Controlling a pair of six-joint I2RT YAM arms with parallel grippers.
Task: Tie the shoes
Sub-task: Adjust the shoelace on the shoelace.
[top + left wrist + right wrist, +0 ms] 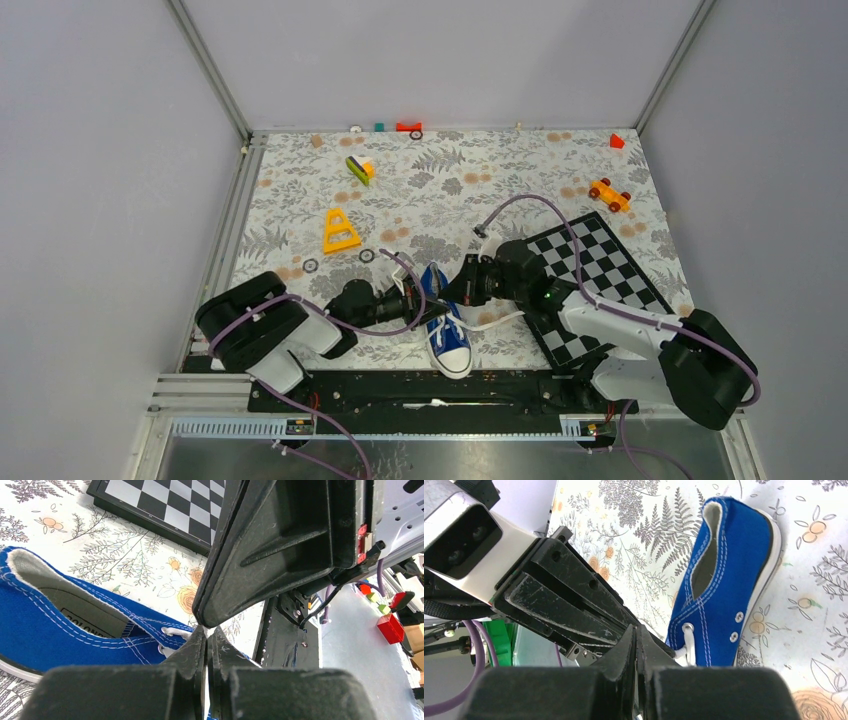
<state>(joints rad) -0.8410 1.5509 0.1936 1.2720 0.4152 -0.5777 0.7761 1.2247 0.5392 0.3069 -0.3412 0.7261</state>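
Observation:
The blue sneaker lies at the near middle of the table, its white toe cap toward the arm bases. It also shows in the left wrist view and in the right wrist view. My left gripper and right gripper meet tip to tip over the shoe's opening. The left gripper is shut, with a white lace running from an eyelet into its jaws. The right gripper is shut, with a pale strip between its jaws beside the lace at the top eyelet. Another lace end trails right on the table.
A chessboard lies right of the shoe, under the right arm. A yellow triangle and two small black rings lie behind the left arm. Farther back are an orange toy car, a green-yellow toy and red blocks.

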